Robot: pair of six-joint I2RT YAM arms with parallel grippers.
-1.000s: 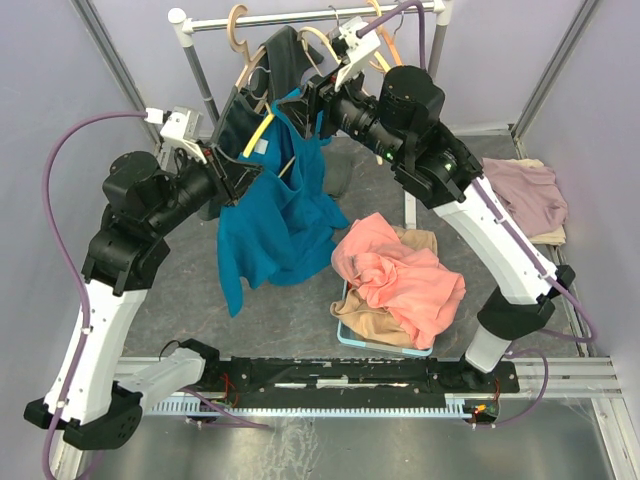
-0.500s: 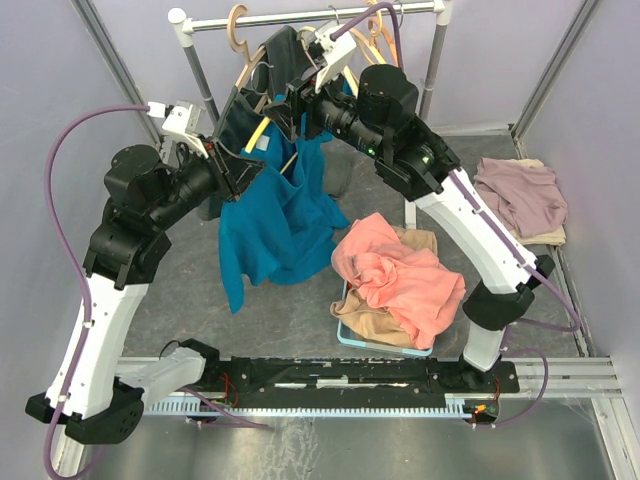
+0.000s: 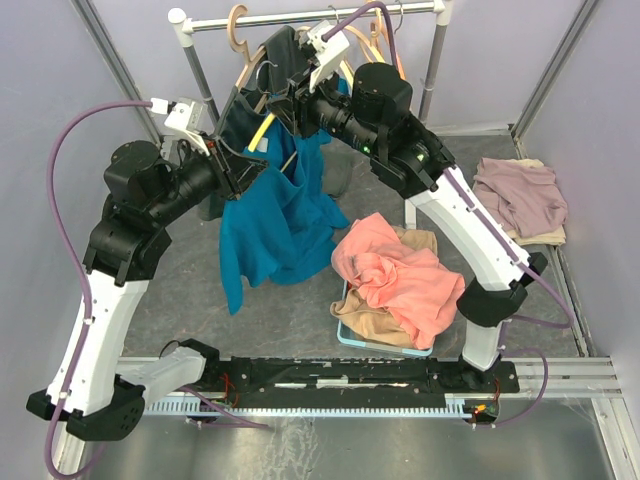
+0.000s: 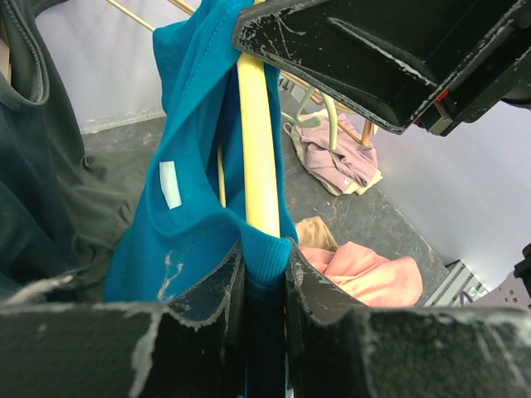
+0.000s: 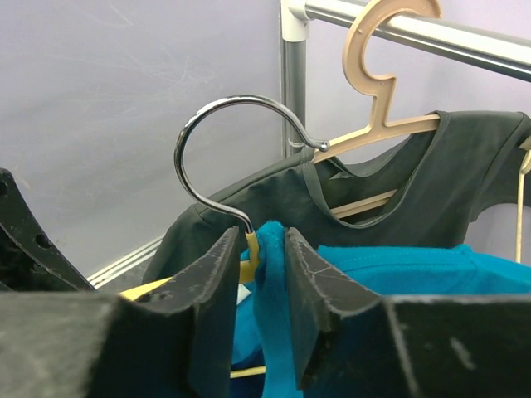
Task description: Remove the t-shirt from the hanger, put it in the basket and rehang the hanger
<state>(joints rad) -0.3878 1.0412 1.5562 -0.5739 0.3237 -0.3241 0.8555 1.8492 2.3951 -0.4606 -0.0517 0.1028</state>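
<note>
Left gripper (image 4: 264, 269): jaws pressed together on a fold of the teal t-shirt (image 4: 187, 224), at the lower end of the yellow hanger (image 4: 259, 141). Right gripper (image 5: 264, 249): jaws pinching the hanger's yellow neck together with the teal collar, just below the chrome hook (image 5: 217, 116), which is off the rail (image 5: 431, 29). The t-shirt is on its hanger, held in the air between both arms in front of the rail, body drooping to the grey table (image 3: 180, 300); behind it hangs a dark t-shirt (image 5: 398, 195) on a pale hanger (image 5: 382, 50), and to the right is a basket (image 3: 345, 330) holding a pink garment (image 3: 400, 275).
</note>
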